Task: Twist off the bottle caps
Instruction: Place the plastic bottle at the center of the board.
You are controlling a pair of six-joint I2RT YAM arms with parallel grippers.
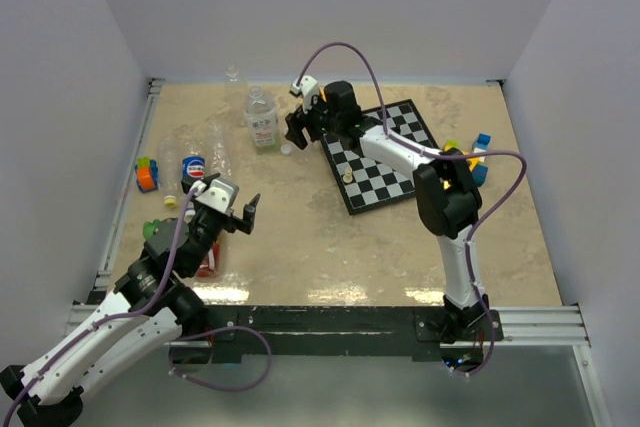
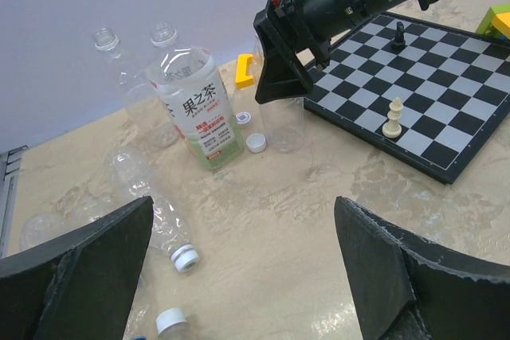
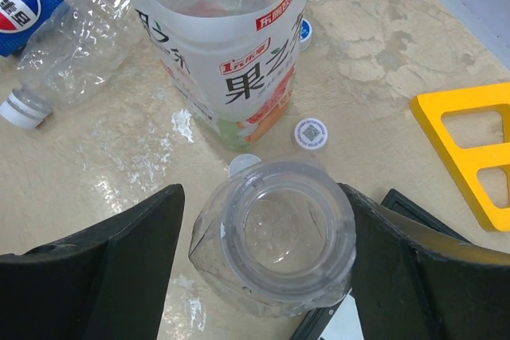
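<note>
My right gripper (image 1: 297, 129) (image 3: 263, 190) stands open around an upright clear bottle (image 3: 283, 236) with no cap; its right finger (image 3: 398, 268) touches the bottle and a thin gap shows at the left finger. The left wrist view shows this too (image 2: 280, 121). Beside it stands the white-green-orange labelled bottle (image 1: 262, 119) (image 3: 231, 53). Loose white caps (image 3: 311, 134) (image 2: 256, 142) lie at its foot. My left gripper (image 1: 240, 212) (image 2: 243, 205) is open and empty above the table. Two lying clear bottles keep white caps (image 2: 185, 258) (image 2: 170, 321).
A chessboard (image 1: 385, 155) with a white piece (image 2: 391, 117) and a black piece (image 2: 398, 33) lies right of the bottles. The cola bottle (image 1: 195, 169) and a clear one (image 1: 218, 147) lie at the left. Toy blocks (image 1: 475, 152) sit far right, a yellow frame (image 3: 470, 141) by the board.
</note>
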